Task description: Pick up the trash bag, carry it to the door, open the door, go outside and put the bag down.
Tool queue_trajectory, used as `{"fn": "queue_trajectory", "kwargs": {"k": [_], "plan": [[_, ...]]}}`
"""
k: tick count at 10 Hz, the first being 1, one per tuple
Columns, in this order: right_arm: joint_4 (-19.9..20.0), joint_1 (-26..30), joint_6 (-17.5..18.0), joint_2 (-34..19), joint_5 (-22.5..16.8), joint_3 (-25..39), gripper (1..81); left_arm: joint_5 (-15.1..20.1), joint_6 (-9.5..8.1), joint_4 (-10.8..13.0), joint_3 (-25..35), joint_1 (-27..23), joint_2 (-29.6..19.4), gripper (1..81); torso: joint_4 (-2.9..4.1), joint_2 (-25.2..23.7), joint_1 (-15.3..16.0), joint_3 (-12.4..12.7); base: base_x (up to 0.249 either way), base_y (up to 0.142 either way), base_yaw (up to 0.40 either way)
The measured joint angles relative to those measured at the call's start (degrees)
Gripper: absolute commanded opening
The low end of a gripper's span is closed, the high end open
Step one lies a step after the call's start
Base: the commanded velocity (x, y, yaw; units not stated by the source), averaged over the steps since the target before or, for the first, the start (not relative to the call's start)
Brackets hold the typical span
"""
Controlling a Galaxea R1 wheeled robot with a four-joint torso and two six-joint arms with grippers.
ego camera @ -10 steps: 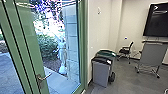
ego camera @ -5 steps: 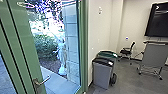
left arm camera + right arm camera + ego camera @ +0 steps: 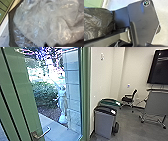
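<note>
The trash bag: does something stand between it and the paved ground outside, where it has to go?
Yes, the green-framed door stands between the trash bag and the paving. I cannot tell whether it is fully closed. The two bins stand to the door's right, not before it.

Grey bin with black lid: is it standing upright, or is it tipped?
Upright. The grey bin stands with its base on the floor and its black lid on top.

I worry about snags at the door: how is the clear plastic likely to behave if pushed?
The clear plastic would probably be floppy, as it is all loose folds and creases. Its shiny highlights hint that it may be slippery. It looks thin and partly see-through, so it might tear on a sharp edge.
</note>
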Motion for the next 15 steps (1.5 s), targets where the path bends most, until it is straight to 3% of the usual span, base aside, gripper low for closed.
{"fn": "queue_trajectory", "kwargs": {"k": [6,15], "plan": [[0.0,-0.1,0.0,0.0,0.0,0.0,81.1,0.0,0.00,0.0,0.0,0.0,0.1,1.0,0.00,0.0,0.0,0.0,0.122,0.000,0.000],[0.0,-0.3,0.0,-0.1,0.0,0.0,81.1,0.0,0.00,0.0,0.0,0.0,0.2,1.0,0.00,0.0,0.0,0.0,0.000,0.000,0.000]]}}
